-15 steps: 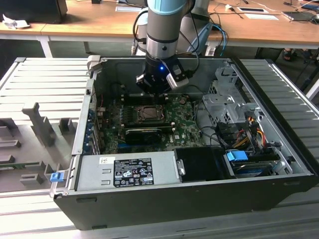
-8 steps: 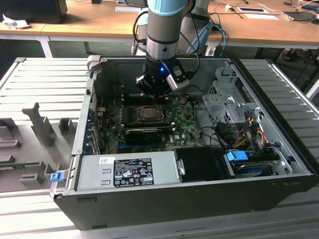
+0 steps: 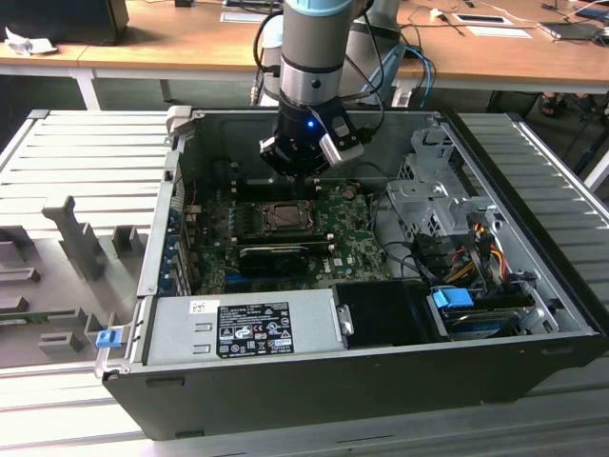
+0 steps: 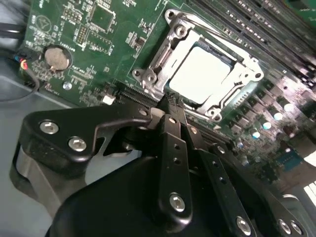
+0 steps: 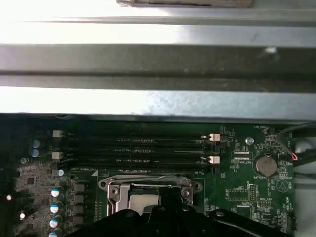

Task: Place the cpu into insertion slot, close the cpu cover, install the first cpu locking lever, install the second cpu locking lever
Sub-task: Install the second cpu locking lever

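Sitting in the insertion slot (image 4: 197,74), the cpu (image 4: 200,71) already has the cpu cover (image 4: 170,49) down around it. The hand (image 4: 170,106) hovers just beside the socket's edge, fingers pinched together and holding nothing (levers' state unclear).

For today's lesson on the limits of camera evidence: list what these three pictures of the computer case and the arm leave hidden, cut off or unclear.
1. Second wrist view: the near edge of the cpu cover is hidden behind the gripper.
2. First wrist view: the socket's lower part is cut off by the picture's edge and the gripper.
3. Exterior view: the cpu is too small to show whether the levers are latched.
4. Whether the gripper touches the socket frame cannot be told.
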Robot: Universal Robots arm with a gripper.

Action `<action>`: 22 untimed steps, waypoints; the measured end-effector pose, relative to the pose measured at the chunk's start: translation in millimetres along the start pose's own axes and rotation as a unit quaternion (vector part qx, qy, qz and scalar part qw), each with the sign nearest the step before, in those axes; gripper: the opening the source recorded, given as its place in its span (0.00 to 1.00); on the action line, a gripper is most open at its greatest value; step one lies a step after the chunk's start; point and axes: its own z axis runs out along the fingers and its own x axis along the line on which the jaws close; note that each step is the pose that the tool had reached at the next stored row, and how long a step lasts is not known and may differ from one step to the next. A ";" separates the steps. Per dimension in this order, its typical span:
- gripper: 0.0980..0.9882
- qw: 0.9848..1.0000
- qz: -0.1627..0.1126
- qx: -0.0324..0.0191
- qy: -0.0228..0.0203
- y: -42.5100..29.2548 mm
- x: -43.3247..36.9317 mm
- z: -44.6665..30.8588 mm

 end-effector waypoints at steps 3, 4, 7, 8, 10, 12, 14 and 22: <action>0.01 1.000 0.000 0.000 0.000 1.1 0.2 -13.4; 0.01 1.000 0.000 0.000 0.000 1.5 0.2 -18.3; 0.01 1.000 0.000 -0.001 0.000 -6.3 0.4 -19.3; 0.01 1.000 0.000 -0.001 0.000 -10.0 0.4 -19.5; 0.01 1.000 0.000 -0.001 0.000 -21.0 0.6 -19.5; 0.01 1.000 0.000 -0.001 0.000 -30.6 0.8 -19.2; 0.01 1.000 0.000 -0.001 0.001 -42.7 1.0 -17.2; 0.01 1.000 -0.008 -0.004 0.004 -62.4 2.6 -3.7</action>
